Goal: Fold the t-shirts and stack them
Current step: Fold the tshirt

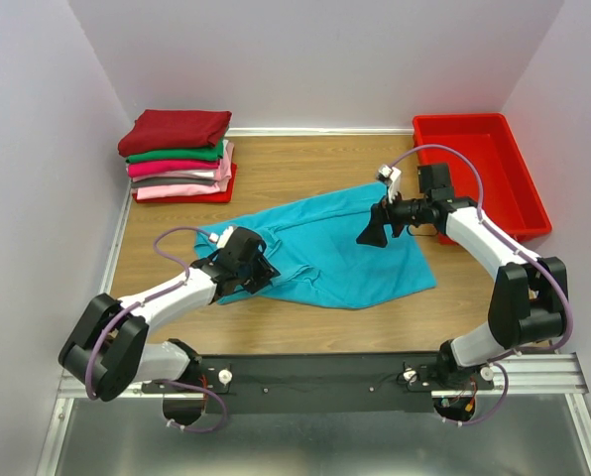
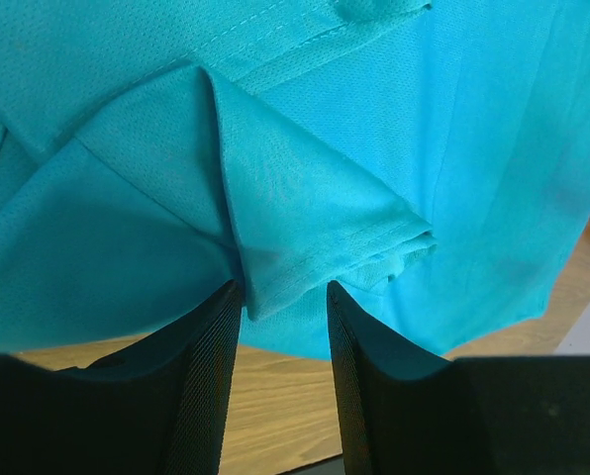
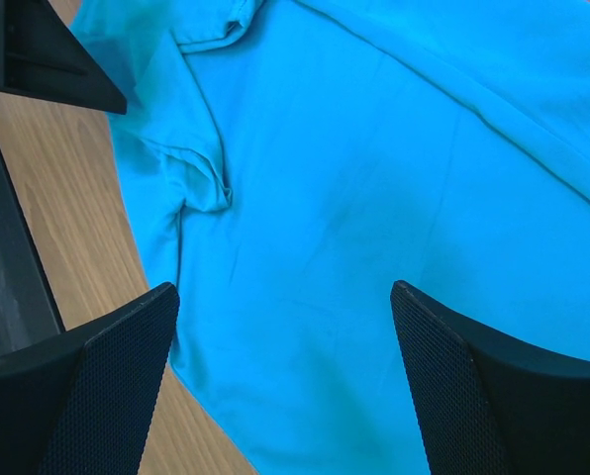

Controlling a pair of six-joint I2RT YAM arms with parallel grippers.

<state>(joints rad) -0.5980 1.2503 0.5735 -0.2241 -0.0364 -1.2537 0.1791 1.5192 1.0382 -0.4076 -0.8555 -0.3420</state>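
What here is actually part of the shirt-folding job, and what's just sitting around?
Part of the job:
- teal t-shirt, lying unfolded and rumpled in the middle
- stack of folded t-shirts in the far left corner, dark red on top

Just lying about:
- red plastic bin at the far right, nothing visible in it

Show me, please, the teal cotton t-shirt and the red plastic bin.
Teal cotton t-shirt [image 1: 327, 254]: top external view, its middle.
Red plastic bin [image 1: 482, 164]: top external view, its bare floor.

The wooden table [image 1: 305, 169] before me held a crumpled teal t-shirt [image 1: 325, 253], a stack of folded t-shirts [image 1: 177, 159] and a red bin [image 1: 474, 159].
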